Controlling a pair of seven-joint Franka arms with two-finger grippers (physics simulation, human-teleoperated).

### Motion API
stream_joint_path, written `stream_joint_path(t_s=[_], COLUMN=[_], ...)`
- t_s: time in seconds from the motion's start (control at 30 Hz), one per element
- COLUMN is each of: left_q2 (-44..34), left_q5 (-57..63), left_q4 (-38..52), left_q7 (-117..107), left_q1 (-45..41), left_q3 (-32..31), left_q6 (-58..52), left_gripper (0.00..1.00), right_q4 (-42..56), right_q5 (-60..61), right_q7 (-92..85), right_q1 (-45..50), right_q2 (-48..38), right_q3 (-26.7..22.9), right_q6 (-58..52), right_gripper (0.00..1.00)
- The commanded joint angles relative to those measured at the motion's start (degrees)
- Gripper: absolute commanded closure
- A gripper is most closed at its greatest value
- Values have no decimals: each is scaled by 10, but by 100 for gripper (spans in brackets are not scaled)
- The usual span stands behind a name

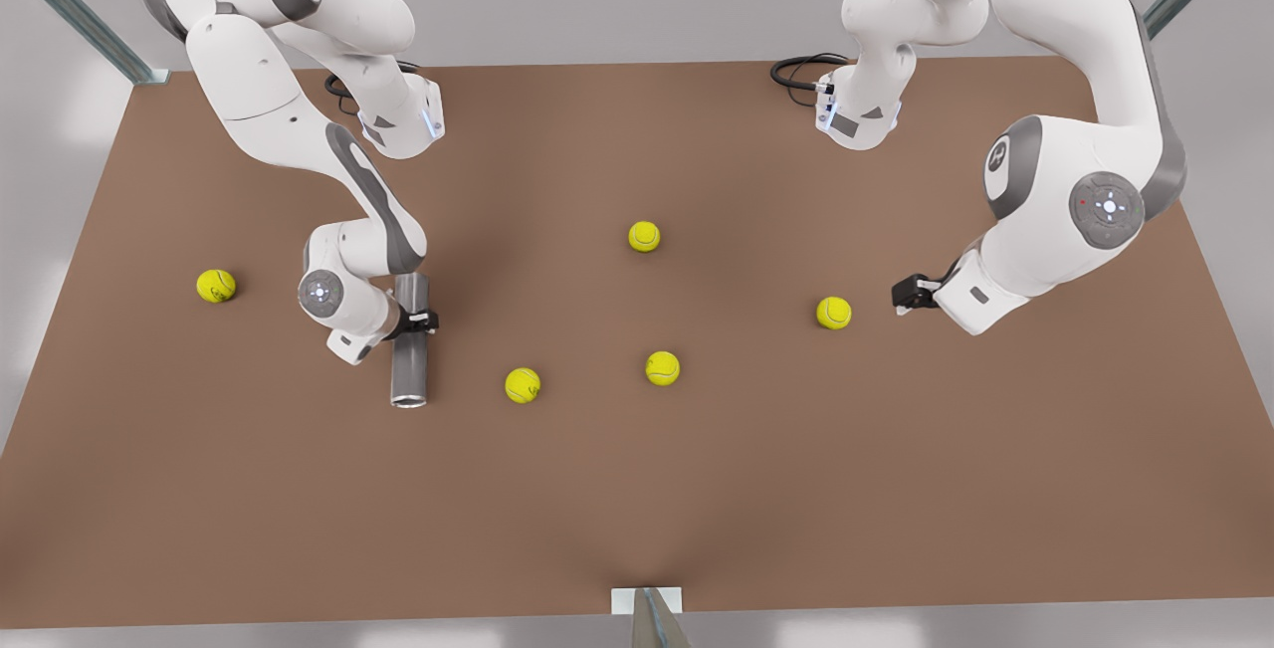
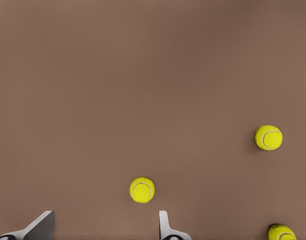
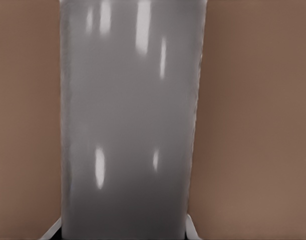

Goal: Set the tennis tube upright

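A plain grey metallic cylinder, the tennis tube (image 1: 409,359), lies flat on the brown table (image 1: 697,509) toward the front view's left, its lighter rim facing the camera. The right gripper (image 1: 422,322), on an arm folded low with its wrist beside the tube, clasps the tube around its middle, a finger at each side. The left gripper (image 1: 908,294) hovers high at the front view's right, fingers spread and empty, near a yellow-green tennis ball (image 1: 834,313).
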Motion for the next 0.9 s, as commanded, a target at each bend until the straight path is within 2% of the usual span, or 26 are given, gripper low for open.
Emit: stream_joint_path(t_s=[0.0,0.07,0.47,0.87], left_q2=[1,-1,-6,-6], left_q5=[0,1,1,1], left_q4=[0,0,-2,0], left_q7=[0,0,-2,-3], left_q1=[0,0,-1,-1], left_q3=[0,0,-2,-2], left_q6=[0,-1,-2,-2], left_gripper=[1,1,1,1], right_q4=[-1,-1,-1,-12], right_q5=[1,1,1,1], right_q7=[0,-1,0,1], right_q1=[0,0,2,0], right_q2=[0,0,-22,-3], right_q3=[0,0,8,9], right_q6=[0,0,-9,13], right_gripper=[20,22,20,21])
